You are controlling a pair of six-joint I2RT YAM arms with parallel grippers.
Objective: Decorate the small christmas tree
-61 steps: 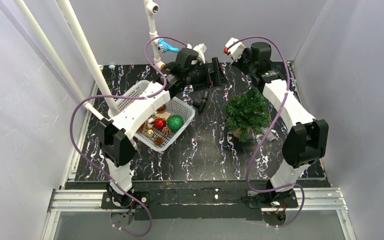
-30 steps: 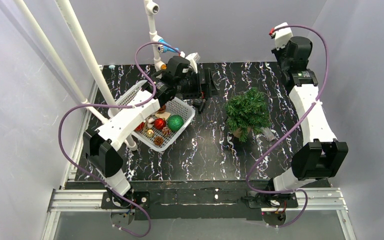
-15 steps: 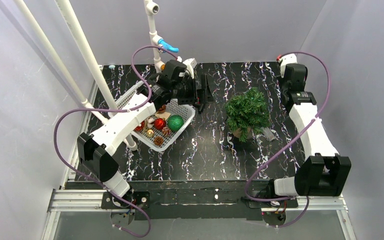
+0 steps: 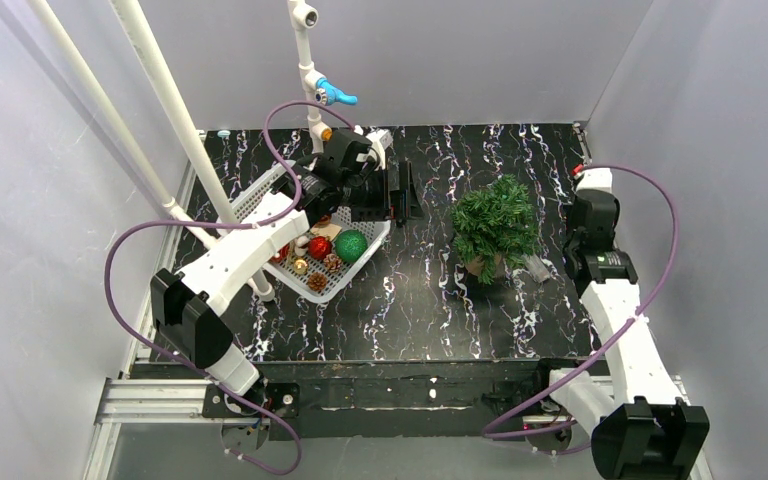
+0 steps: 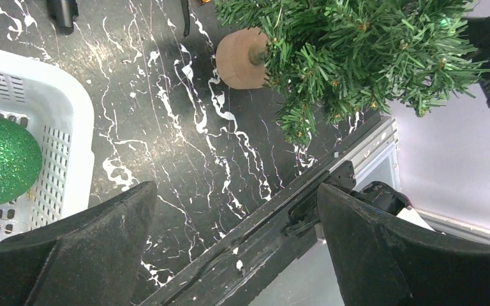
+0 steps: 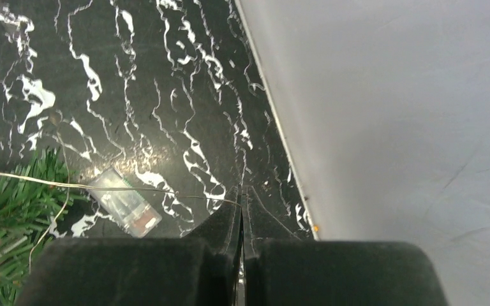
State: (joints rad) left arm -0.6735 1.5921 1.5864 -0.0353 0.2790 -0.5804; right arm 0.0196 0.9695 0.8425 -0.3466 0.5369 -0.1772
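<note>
While the left gripper (image 5: 235, 190) gapes empty, the right gripper (image 6: 242, 194) pinches a thin wire (image 6: 102, 186); the small christmas tree (image 4: 495, 222) stands upright.

One small christmas tree (image 4: 495, 222) stands on the tabletop (image 4: 410, 300), and there is one white basket (image 5: 70, 127). In the part of the basket that shows, I count one green glitter ball (image 4: 350, 245), two red balls (image 4: 318, 247), one small gold ball (image 4: 300, 265) and two pinecones (image 4: 317, 283); the arm above hides the rest. One clear little box (image 6: 124, 204) lies by the tree, with one thin wire (image 6: 134, 189). There are two arms, so two hands: the left hand (image 5: 236, 191) and the right hand (image 6: 241, 191). There are three white pipes (image 4: 175, 110) and one blue valve (image 4: 332, 95).
</note>
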